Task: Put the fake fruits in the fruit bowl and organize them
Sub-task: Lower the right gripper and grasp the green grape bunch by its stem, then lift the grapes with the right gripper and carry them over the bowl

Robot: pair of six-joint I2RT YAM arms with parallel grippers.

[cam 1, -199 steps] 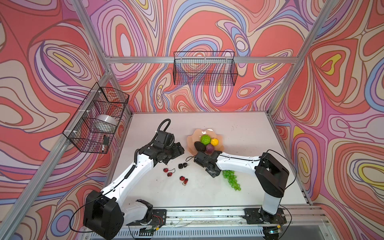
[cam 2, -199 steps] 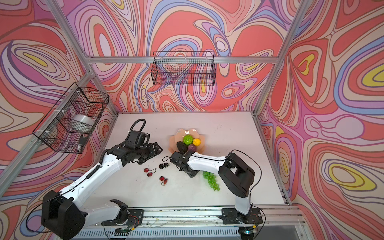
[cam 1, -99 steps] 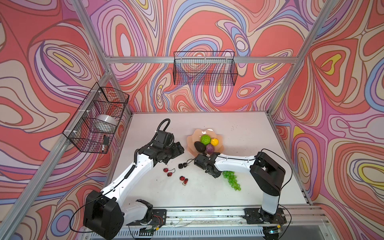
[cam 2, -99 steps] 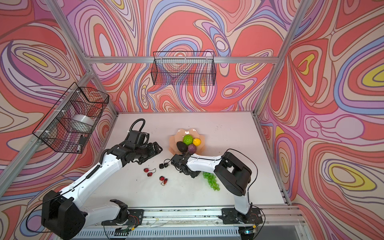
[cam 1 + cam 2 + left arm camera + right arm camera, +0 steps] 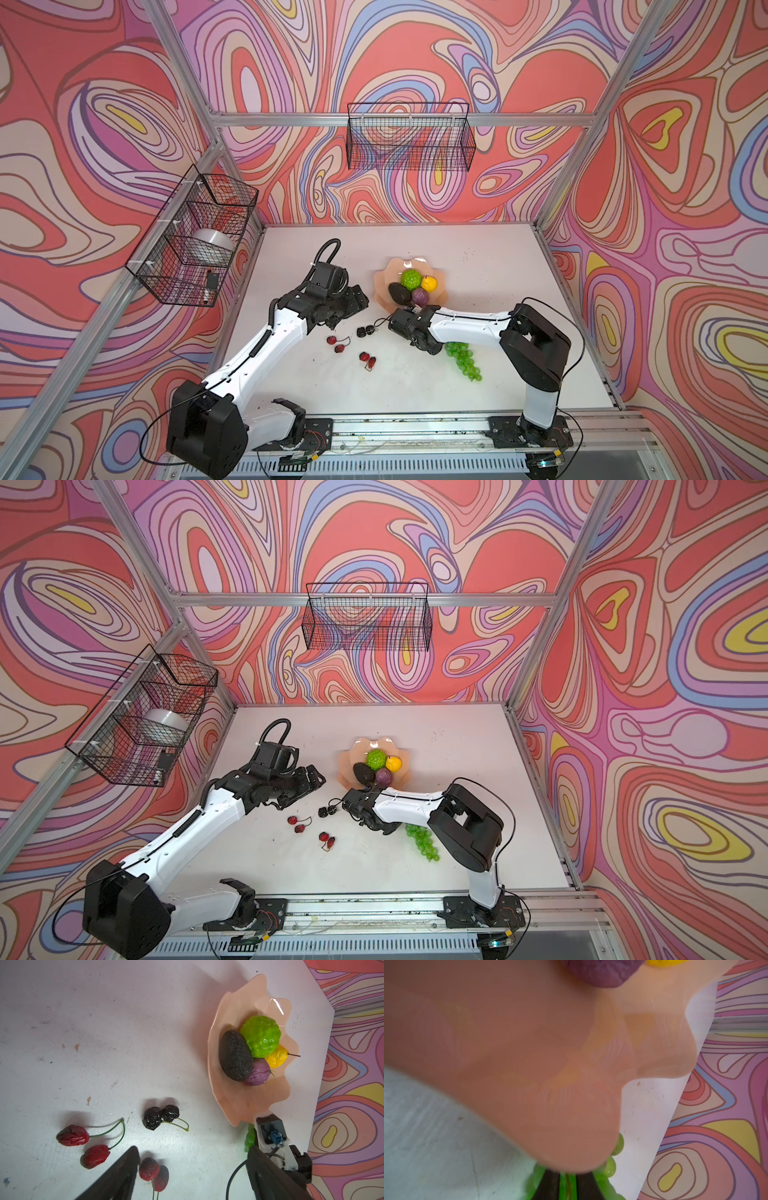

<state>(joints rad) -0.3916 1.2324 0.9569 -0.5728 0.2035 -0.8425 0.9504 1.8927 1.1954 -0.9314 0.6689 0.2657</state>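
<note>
Across the worktop (image 5: 478,257), the fruit bowl (image 5: 381,291) sits mid-field with four fruits (image 5: 410,278) inside. The left gripper (image 5: 193,1148) hovers wide open over the cherry pairs (image 5: 365,331). The right gripper (image 5: 568,1176), tucked just beside the bowl's rim, pinches the green grape bunch (image 5: 463,359) lying on the worktop. The bunch looks light, floppy and slick. Its stem end seems the surest hold, since loose grapes would dangle.

1x peach-pink scalloped plastic bowl (image 5: 405,262). 1 each: bumpy green ball (image 5: 410,278), yellow lemon-like fruit (image 5: 429,284), purple ball (image 5: 419,297), dark avocado (image 5: 399,293), green plastic grape bunch (image 5: 465,361). 2x red cherry pairs (image 5: 331,340) (image 5: 364,356), 1x black cherry pair (image 5: 362,331), 2x black wire baskets (image 5: 409,141) (image 5: 195,237).
</note>
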